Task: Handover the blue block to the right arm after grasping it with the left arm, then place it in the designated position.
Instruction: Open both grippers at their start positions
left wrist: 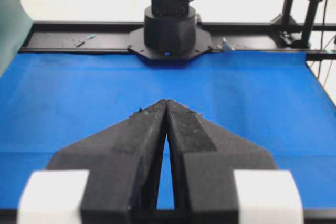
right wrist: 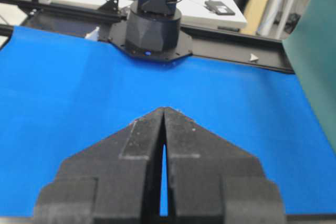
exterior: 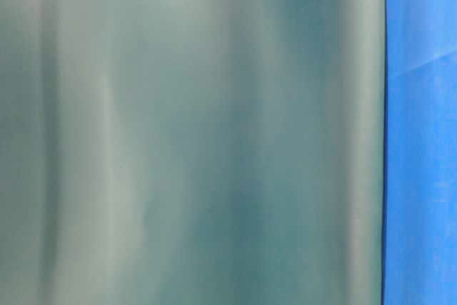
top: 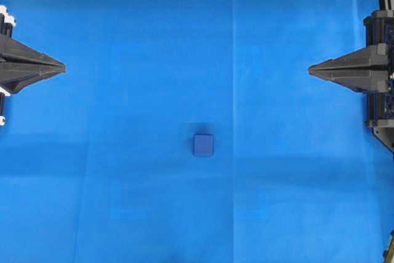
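Resting on smooth blue cloth [top: 123,152], the rounded blue block [top: 203,145] appears only overhead; left gripper [top: 61,66] and right gripper [top: 311,69], matte black wedges, are closed, empty.

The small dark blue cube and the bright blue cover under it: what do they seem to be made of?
The small dark blue cube looks like matte plastic or foam: rounded edges, no shine; uncertain. The bright blue cover seems thin cloth or paper, with faint straight fold lines.

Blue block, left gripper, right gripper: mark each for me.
blue block [top: 203,145]: overhead view, centre of its top face.
left gripper [top: 61,66]: overhead view, where the shut fingertips meet.
right gripper [top: 311,69]: overhead view, where the shut fingertips meet.
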`<control>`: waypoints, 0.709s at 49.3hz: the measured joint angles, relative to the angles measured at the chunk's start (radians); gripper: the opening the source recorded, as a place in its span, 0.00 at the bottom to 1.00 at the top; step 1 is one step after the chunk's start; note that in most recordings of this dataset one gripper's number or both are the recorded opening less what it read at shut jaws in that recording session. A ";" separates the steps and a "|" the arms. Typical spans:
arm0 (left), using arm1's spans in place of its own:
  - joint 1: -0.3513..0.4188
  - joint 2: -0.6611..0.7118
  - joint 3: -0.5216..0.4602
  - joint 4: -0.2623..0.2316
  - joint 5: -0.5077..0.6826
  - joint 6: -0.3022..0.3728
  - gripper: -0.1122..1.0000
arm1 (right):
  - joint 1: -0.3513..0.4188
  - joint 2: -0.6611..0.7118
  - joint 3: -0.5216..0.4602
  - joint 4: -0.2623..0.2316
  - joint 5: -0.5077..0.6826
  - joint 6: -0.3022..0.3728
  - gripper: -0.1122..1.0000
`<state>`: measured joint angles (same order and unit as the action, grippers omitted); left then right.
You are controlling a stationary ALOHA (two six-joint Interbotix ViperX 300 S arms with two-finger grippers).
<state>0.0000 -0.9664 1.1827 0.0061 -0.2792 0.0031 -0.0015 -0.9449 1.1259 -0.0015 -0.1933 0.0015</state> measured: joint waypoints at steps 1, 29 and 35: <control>-0.002 0.000 0.002 0.000 0.000 0.000 0.11 | 0.000 0.000 0.000 0.000 0.002 0.000 0.08; -0.003 -0.009 0.000 0.002 -0.003 -0.012 0.94 | -0.034 0.011 0.000 0.005 0.005 0.018 0.98; -0.008 -0.009 0.002 0.002 0.000 -0.012 0.94 | -0.035 0.011 0.000 0.005 0.005 0.020 0.98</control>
<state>-0.0077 -0.9756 1.1842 0.0077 -0.2792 -0.0092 -0.0368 -0.9342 1.1259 0.0031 -0.1887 0.0215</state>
